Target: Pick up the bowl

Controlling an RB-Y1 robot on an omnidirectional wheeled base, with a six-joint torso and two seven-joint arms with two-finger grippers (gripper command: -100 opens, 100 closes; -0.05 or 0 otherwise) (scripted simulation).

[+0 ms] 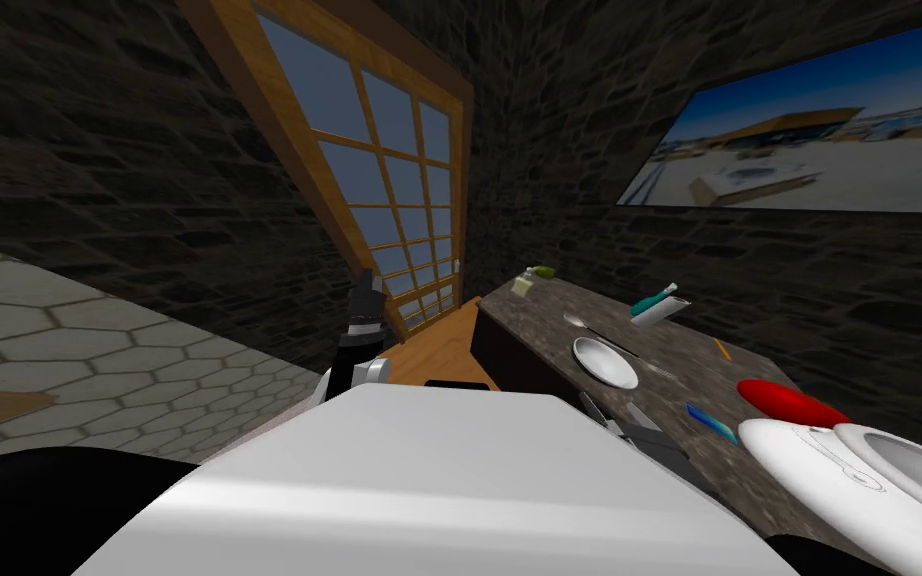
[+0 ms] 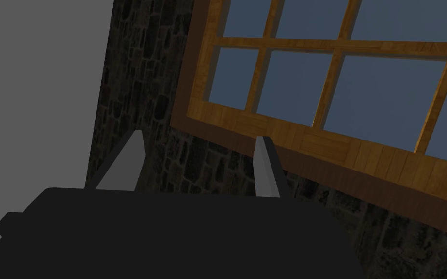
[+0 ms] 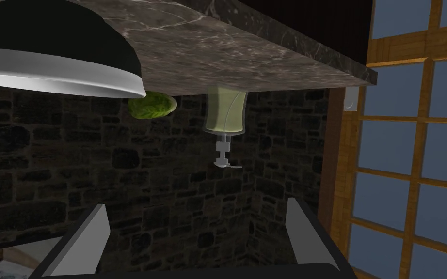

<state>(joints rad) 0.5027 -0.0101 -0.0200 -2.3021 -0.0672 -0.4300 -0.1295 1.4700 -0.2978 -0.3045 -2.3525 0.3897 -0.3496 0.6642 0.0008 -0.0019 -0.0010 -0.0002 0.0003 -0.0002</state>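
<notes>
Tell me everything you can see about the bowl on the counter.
The bowl is white, round and shallow, and looks empty. It sits upright on the dark marbled counter, near its edge. A spoon lies just beyond it; whether they touch is unclear. The open right gripper is close by, not touching it.

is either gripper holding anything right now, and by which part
Nothing is held. The left gripper and right gripper both have open jaws with nothing between them; the bowl sits untouched on the counter.
</notes>
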